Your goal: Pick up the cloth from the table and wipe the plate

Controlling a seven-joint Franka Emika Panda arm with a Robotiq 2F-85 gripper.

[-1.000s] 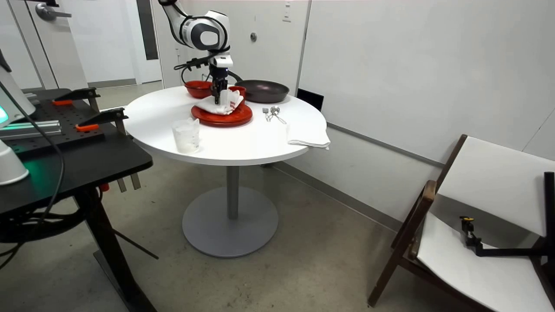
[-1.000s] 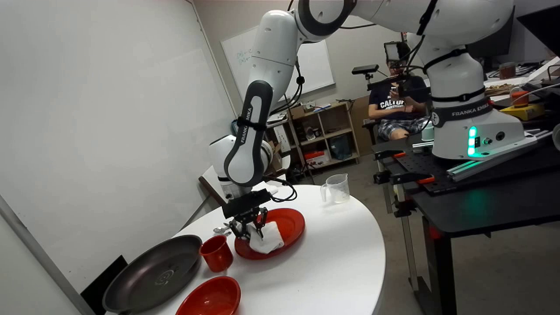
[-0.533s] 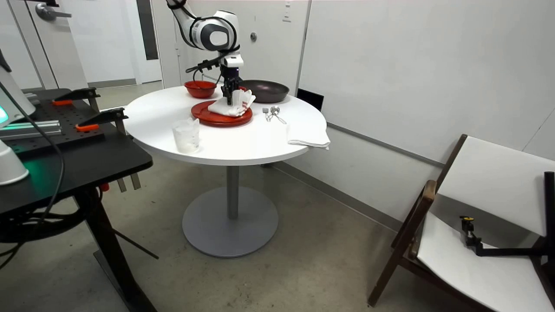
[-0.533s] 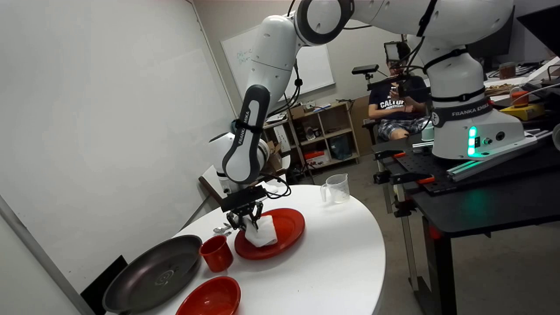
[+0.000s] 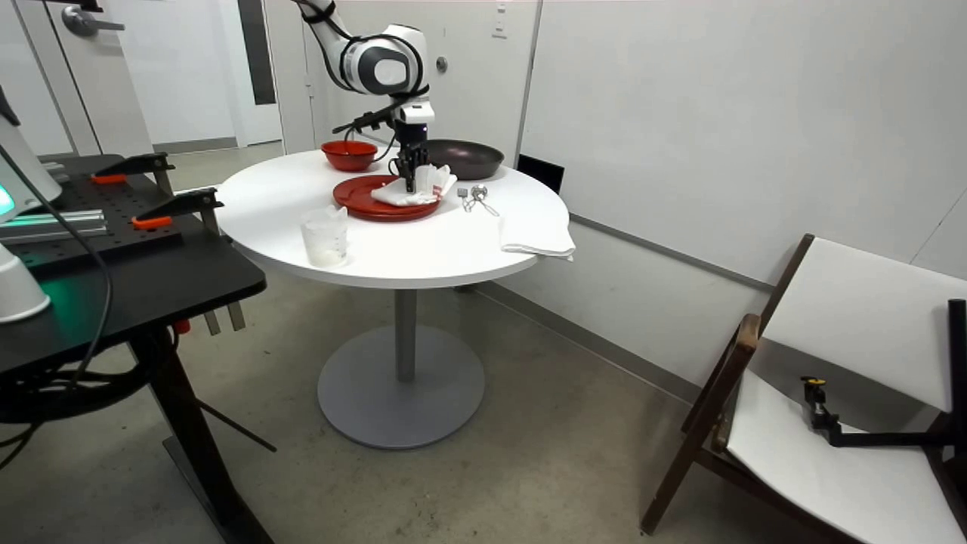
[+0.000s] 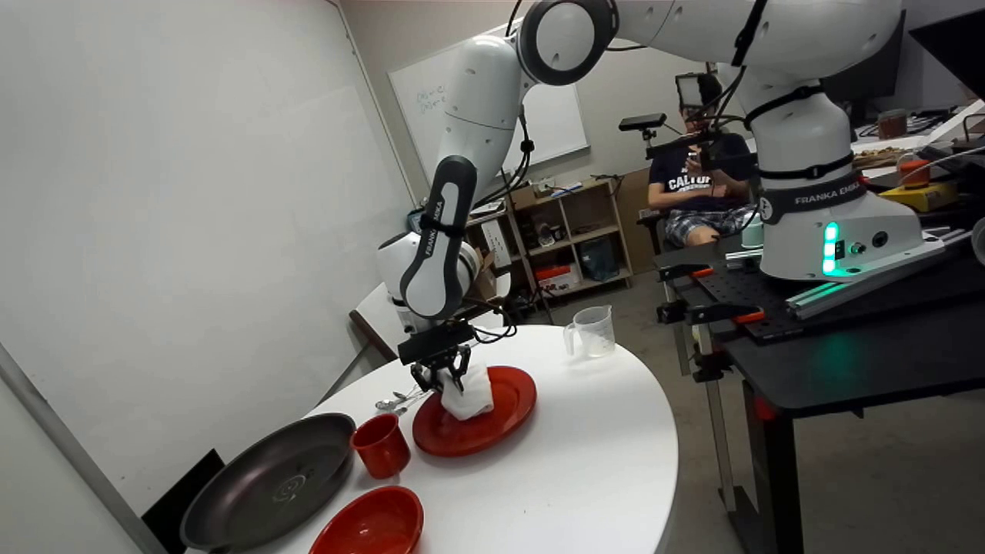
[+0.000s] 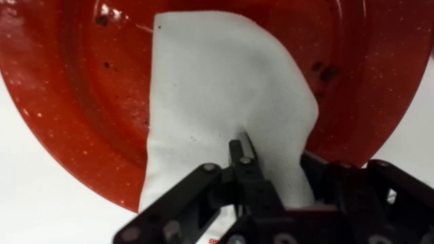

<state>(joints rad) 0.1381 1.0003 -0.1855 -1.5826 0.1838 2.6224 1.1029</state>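
The white folded cloth lies spread over part of the red plate, one portion rising between my fingers. My gripper is shut on this raised portion, its left fingertip sunk into a fold; the right fingertip is hidden behind the fabric. Dark specks show on the plate to either side. In both exterior views the gripper points down over the plate, and the cloth sits toward the rim nearest the utensils. The plate rests on the round white table.
Close to the plate stand a red mug, a red bowl and a black pan. Small metal utensils lie beside it. A clear measuring cup and another white cloth are near the table's rim.
Holding the cloth, my gripper has slid across the plate, away from the red bowl and toward the side by the utensils. The plate has stayed in place.
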